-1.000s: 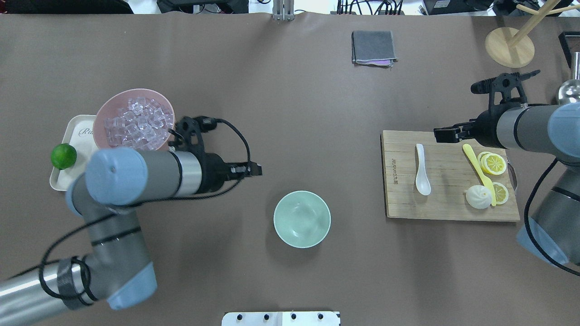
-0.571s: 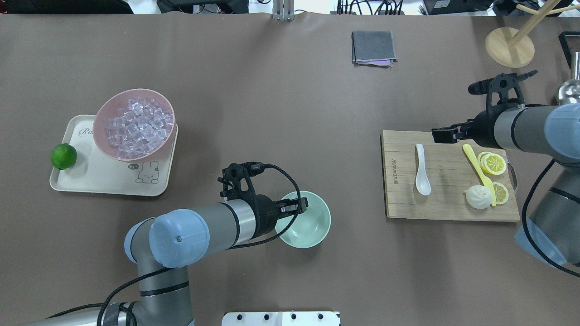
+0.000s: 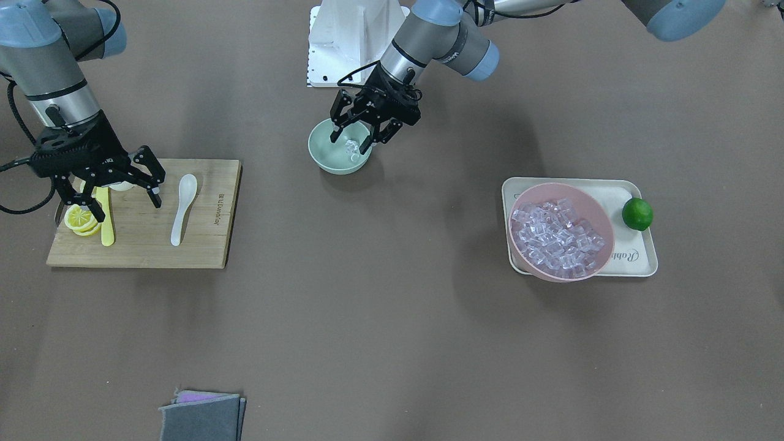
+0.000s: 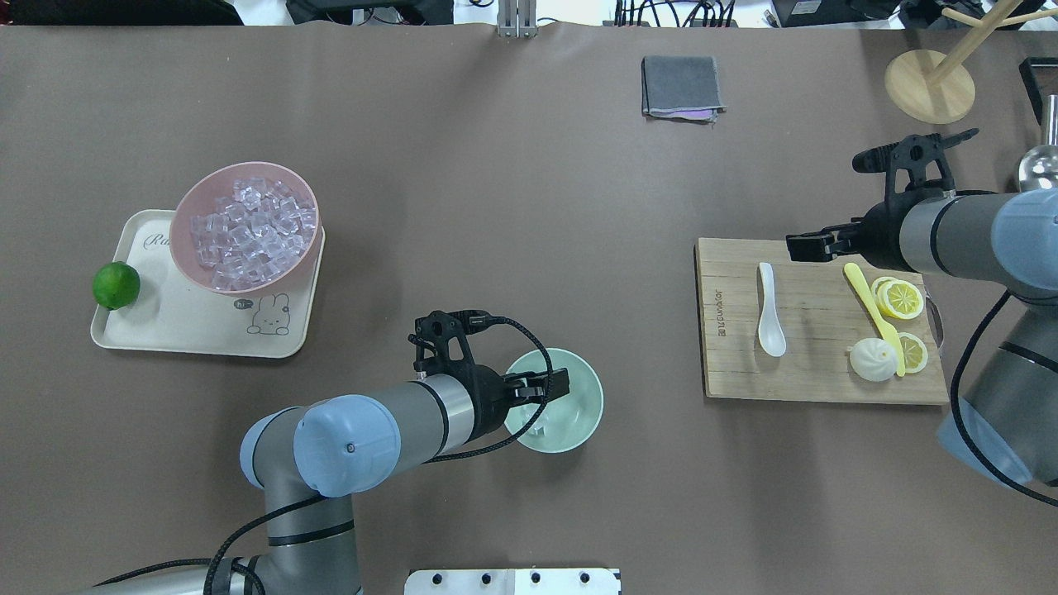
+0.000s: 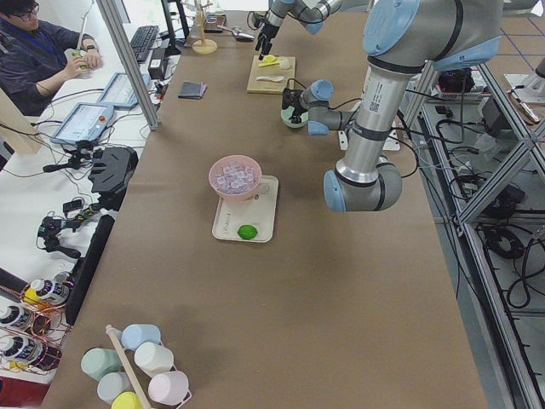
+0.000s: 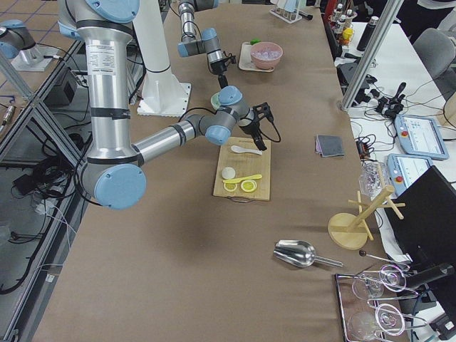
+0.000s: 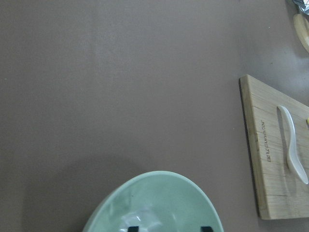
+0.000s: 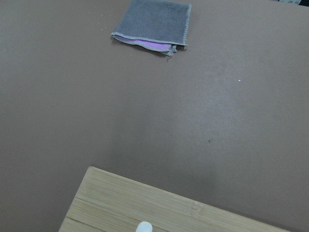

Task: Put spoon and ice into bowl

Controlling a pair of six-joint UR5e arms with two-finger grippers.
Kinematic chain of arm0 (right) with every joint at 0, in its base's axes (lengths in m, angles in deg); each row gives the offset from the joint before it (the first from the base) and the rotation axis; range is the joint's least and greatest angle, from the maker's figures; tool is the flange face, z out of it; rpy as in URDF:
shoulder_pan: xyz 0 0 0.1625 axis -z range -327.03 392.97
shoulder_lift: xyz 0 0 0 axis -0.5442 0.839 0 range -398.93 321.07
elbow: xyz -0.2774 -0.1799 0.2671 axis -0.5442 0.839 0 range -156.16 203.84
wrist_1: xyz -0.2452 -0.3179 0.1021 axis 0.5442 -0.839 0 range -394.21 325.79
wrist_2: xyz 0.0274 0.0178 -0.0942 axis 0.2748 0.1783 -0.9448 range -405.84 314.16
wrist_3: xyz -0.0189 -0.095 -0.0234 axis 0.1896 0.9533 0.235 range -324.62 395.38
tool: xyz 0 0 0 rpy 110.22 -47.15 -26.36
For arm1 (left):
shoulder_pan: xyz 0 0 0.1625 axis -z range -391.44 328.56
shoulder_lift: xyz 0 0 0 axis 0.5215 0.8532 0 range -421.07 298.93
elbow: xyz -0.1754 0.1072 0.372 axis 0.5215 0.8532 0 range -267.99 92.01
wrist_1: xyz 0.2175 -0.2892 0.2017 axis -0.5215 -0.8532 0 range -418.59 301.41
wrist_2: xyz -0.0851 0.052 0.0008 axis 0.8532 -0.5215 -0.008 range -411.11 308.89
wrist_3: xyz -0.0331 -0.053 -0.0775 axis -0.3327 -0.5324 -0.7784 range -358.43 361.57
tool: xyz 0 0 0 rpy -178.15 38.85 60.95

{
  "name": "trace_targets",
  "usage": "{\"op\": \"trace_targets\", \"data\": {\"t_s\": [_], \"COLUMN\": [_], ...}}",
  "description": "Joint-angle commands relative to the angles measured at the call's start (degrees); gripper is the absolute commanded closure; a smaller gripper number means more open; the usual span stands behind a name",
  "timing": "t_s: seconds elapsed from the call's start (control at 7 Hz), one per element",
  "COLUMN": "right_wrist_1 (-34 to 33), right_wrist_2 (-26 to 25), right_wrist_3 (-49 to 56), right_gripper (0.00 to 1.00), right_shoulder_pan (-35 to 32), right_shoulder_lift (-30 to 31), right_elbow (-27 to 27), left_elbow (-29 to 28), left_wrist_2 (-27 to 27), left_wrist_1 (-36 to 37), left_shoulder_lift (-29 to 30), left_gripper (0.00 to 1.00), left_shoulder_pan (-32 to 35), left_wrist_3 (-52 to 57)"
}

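Left claw [image 3: 349, 143] hangs over the bowl [image 3: 321, 160], fingers spread. One ice [image 3: 351, 147] cube shows inside the bowl between the tips. Right claw [image 3: 127, 207] is spread wide and high over the cutting board [image 3: 202, 245], just beside the spoon [image 3: 184, 208], not touching it. The spoon lies flat near the board's bowl-side edge, parallel to it. A strip of brown table [image 3: 275, 202] separates board and bowl. The pink bowl [image 3: 603, 245] on its tray [image 3: 643, 266] is well apart.

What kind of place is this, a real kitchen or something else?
Probably a robot test lab, not a kitchen: the robot's left arm and right arm stand at a long brown table, and a person sits beside it near a tablet.
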Motion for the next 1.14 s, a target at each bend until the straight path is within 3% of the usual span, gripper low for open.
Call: {"op": "trace_targets", "data": {"t_s": [0.0,0.29,0.43,0.71,0.86,1.0], "right_wrist_1": [-0.4,-3.4,-6.4,-5.9,-5.9,-5.9], "right_wrist_2": [0.2,0.2,0.0,-1.0,-5.0,-8.2], "right_wrist_3": [-2.6,-9.4,-12.1,-15.4,-18.5,-19.2], "right_gripper": [0.0,0.01,0.02,0.02,0.05,0.13], "right_shoulder_pan": [0.1,1.1,2.4,4.6,7.4,9.9], "right_shoulder_lift": [-0.1,-0.9,-1.8,-1.8,-1.7,-1.8], "right_elbow": [0.1,0.4,0.4,1.8,2.4,3.2], "left_elbow": [7.4,11.9,11.8,11.2,10.8,10.5], "left_wrist_2": [3.1,26.2,34.0,37.7,37.8,39.5], "left_wrist_1": [4.4,21.3,22.4,23.1,23.2,23.1], "left_shoulder_lift": [-1.3,-4.0,-9.8,-20.5,-23.7,-26.1], "left_gripper": [0.02,0.02,0.02,0.02,0.02,0.02], "left_shoulder_pan": [4.0,22.3,30.9,41.7,45.5,48.0], "left_wrist_3": [4.4,11.5,22.0,42.8,50.7,54.6]}}
